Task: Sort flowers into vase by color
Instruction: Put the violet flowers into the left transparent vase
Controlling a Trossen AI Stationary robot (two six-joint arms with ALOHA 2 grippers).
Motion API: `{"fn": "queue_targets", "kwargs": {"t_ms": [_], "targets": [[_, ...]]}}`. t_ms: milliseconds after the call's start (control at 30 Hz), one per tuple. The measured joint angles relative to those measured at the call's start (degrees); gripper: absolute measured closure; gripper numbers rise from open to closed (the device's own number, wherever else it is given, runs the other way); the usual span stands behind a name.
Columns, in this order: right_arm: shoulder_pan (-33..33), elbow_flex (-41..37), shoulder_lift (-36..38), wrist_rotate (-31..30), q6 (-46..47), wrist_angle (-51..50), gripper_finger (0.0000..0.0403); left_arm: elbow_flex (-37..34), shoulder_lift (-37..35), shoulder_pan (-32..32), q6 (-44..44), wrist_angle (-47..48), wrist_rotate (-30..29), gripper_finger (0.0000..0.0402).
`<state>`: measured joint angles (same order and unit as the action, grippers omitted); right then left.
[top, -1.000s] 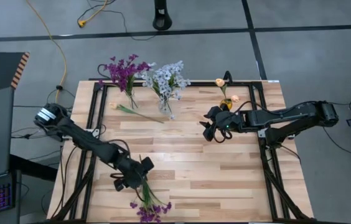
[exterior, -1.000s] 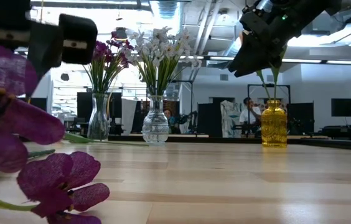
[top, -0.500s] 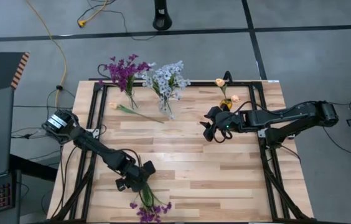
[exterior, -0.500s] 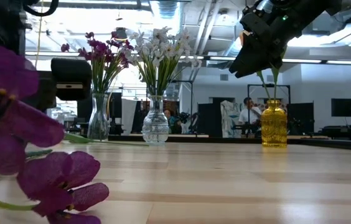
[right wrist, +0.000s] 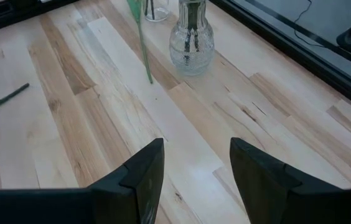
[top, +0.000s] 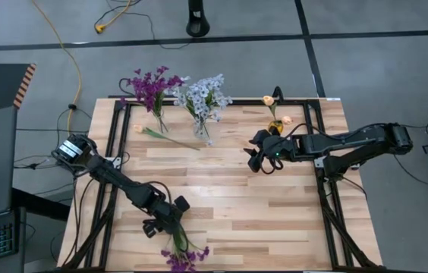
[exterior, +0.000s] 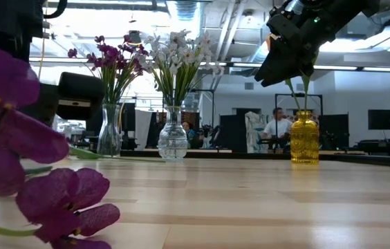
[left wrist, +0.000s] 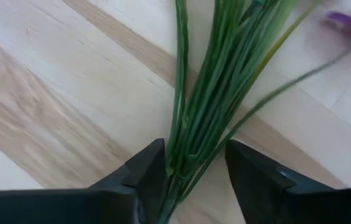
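A purple sprig (top: 182, 256) lies on the table by the near edge, its blossoms (exterior: 22, 159) close to the low camera. My left gripper (top: 165, 225) is open and low over the sprig's green stems (left wrist: 213, 93), one finger on each side of the bundle. My right gripper (top: 256, 161) is open and empty, hovering above the table beside the yellow vase (top: 275, 129) with peach buds. Purple flowers (top: 149, 85) and pale blue-white flowers (top: 202, 97) stand in two clear vases at the far edge. A peach-bud sprig (top: 165, 138) lies flat in front of them. My left gripper (left wrist: 194, 155) comes from above with its fingers across the purple sprig's stem bundle (left wrist: 182, 149), which lies on the table and runs between the open fingers. The stems pass close to one finger (left wrist: 154, 168); whether they touch it I cannot tell.
The table's middle is bare wood (top: 229, 197). The three vases stand in a row along the far edge (exterior: 173, 138), the yellow one (exterior: 304, 138) to the right. A black frame runs along the table's sides (top: 111, 152).
My left gripper has moved down, onto the stems of the purple sprig. The right arm has kept still.
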<state>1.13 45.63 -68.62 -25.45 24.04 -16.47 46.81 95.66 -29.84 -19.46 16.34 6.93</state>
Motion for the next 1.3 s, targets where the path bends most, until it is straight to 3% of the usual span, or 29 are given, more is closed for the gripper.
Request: {"fn": "queue_targets", "kwargs": {"t_ms": [567,867,1133,1300], "targets": [[0.0,0.0,0.0,0.0,0.0,0.0,0.0194,0.0,-0.1,0.0,5.7,0.1,-1.5,0.0392],[0.0,0.0,0.0,0.0,0.0,0.0,0.0194,-0.1,-1.4,2.2,7.2,0.5,-2.4,0.0399],[0.0,0.0,0.0,0.0,0.0,-0.6,0.0194,-0.1,-14.4,9.6,6.9,1.5,-3.7,0.0401],[0.0,0.0,0.0,0.0,0.0,-1.5,0.0194,-0.1,-26.1,15.0,6.3,1.8,-8.5,0.0401]]}}
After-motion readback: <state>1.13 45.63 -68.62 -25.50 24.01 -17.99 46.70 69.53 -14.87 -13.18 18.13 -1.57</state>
